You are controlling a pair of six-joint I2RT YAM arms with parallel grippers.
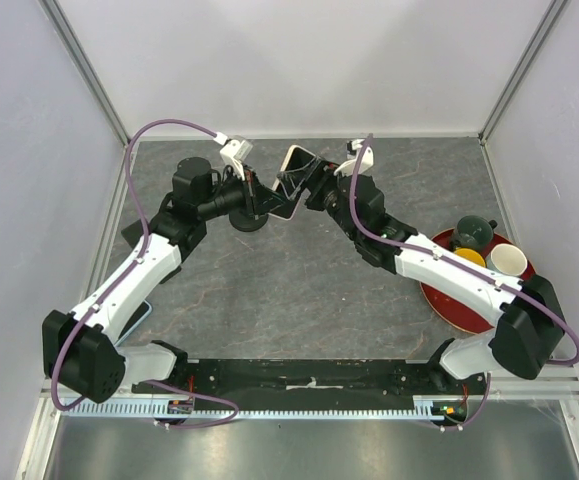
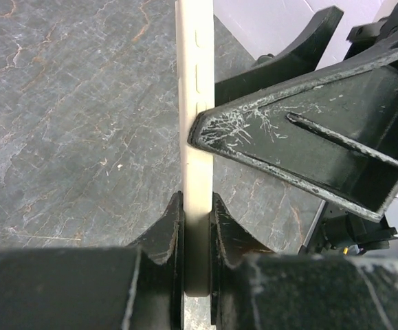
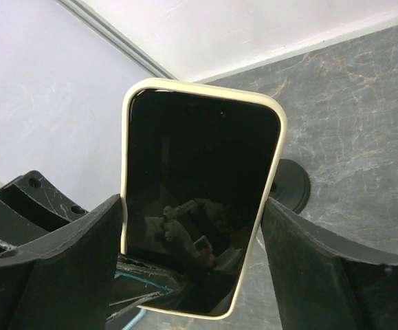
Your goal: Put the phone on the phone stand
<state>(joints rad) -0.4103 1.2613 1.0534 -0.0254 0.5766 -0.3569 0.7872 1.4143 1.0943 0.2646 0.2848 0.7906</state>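
While both arms meet over the far middle of the table (image 1: 299, 290), the phone (image 1: 294, 165) hangs btw them in the air, off the surface and not on the stand (image 1: 248, 221), whose black round base sits on the table just beside it, on the L arm's side. L gripper (image 2: 197, 213) is nearly closed, its fingers (image 2: 168, 230) pinching the phone front & back across its thin, cream-cased edge at one end. R gripper (image 3: 195, 213) stands wide w/ a finger pressed to each long side, so it has the phone across its width; the screen is dark & faces the R wrist cam. In the L wrist view a R fingertip touches the phone's edge further along. The table is dark grey, stone-patterned w/ pale & rusty veins, matte. Room: plain white walls (image 1: 309, 60) on three sides, metal posts (image 1: 89, 70) running up from the far corners, a pale strip where the back wall meets the table. At the R side, by the R arm's base, a red tray (image 1: 459, 310) carries a green cup (image 1: 472, 232), yellow bowl (image 1: 469, 258) & white cup (image 1: 508, 260), well apart from the phone. A black rail (image 1: 309, 375) w/ both arm bases runs along the near edge.
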